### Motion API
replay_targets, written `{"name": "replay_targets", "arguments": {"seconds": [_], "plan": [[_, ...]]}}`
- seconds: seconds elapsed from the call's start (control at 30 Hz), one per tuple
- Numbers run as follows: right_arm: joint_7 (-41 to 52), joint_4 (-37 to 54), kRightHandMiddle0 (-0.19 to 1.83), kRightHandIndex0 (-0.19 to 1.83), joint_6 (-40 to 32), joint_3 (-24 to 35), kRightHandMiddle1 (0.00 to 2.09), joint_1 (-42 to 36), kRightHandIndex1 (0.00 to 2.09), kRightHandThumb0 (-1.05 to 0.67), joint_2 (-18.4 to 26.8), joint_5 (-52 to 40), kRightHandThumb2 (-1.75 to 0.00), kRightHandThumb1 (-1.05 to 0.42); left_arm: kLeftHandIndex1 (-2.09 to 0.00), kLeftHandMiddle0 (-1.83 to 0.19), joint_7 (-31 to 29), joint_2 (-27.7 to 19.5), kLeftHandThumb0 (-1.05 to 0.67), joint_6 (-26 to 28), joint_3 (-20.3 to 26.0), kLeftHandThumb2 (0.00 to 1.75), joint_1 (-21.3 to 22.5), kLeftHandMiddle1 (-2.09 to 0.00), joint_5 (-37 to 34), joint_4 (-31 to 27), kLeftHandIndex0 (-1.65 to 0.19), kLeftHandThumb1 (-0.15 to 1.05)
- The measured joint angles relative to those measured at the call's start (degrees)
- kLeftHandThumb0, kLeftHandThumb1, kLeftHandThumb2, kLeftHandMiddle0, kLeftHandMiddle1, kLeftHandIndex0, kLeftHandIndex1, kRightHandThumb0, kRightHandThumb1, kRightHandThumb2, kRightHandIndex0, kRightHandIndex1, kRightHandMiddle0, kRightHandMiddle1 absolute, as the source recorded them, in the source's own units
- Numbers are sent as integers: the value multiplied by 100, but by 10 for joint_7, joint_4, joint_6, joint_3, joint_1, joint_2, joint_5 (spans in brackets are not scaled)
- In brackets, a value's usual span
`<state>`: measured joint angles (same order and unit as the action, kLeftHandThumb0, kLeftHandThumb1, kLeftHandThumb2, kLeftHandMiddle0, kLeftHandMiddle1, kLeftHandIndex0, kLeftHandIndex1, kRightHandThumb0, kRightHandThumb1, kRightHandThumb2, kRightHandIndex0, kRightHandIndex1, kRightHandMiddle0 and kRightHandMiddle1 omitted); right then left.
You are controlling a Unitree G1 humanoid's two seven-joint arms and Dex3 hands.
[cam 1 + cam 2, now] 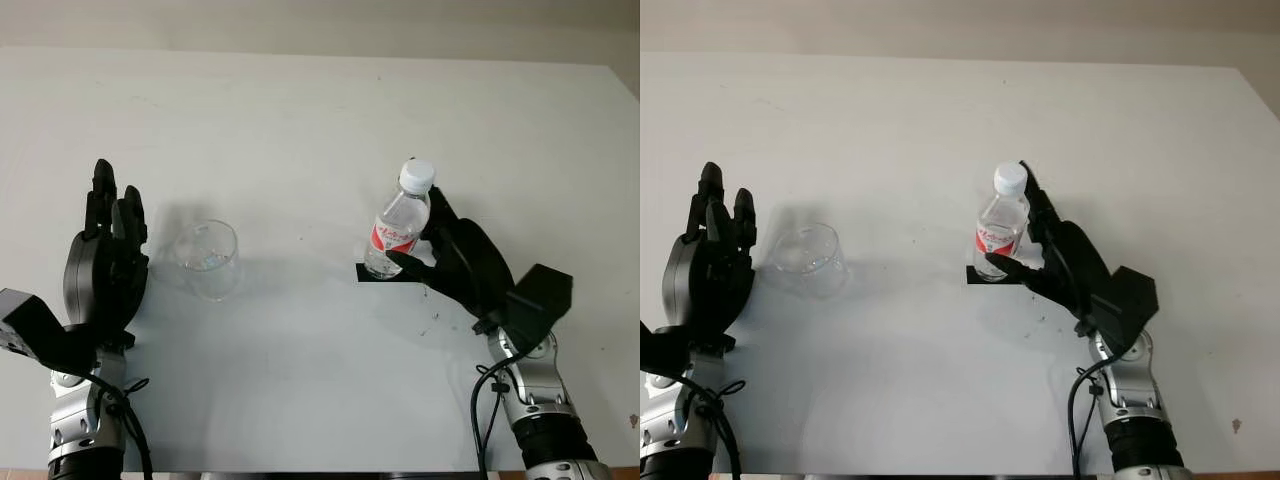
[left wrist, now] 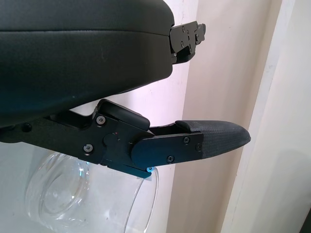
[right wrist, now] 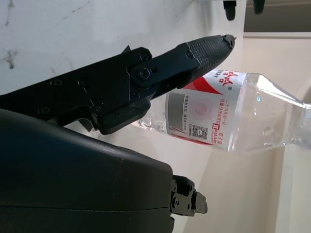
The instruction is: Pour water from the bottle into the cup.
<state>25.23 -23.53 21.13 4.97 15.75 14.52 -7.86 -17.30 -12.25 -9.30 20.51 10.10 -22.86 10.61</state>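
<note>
Right hand (image 1: 440, 262) wraps the water bottle (image 1: 398, 228), not clearly clamped; thin slippery plastic probably dents, so grab mid-label.

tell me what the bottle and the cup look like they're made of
Water bottle: thin clear plastic by the look, glossy, see-through body, red and white printed label, opaque white screw cap. The right hand is at it, grasp not confirmed.
Cup: transparent and colourless with a shiny rim; could be clear plastic or glass. It stands beside the open left hand.

White table (image 1: 300, 110) with faint scuffs, beige wall (image 1: 300, 20) behind, perhaps floor at right edge
</note>
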Motion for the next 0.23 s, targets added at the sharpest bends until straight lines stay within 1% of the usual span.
{"name": "replay_targets", "arguments": {"seconds": [0.17, 0.23], "plan": [[21, 43, -19, -19, -5, -1, 0, -17, 0, -91, 1, -19, -5, -96, -5, 17, 0, 0, -79, 1, 1, 51, 0, -6, 0, 0, 19, 105], [40, 59, -19, -19, -5, -3, 0, -25, 0, -88, 2, -30, -6, -97, -5, 17, 0, 0, -79, 2, 2, 52, 0, -6, 0, 0, 19, 105]]}}
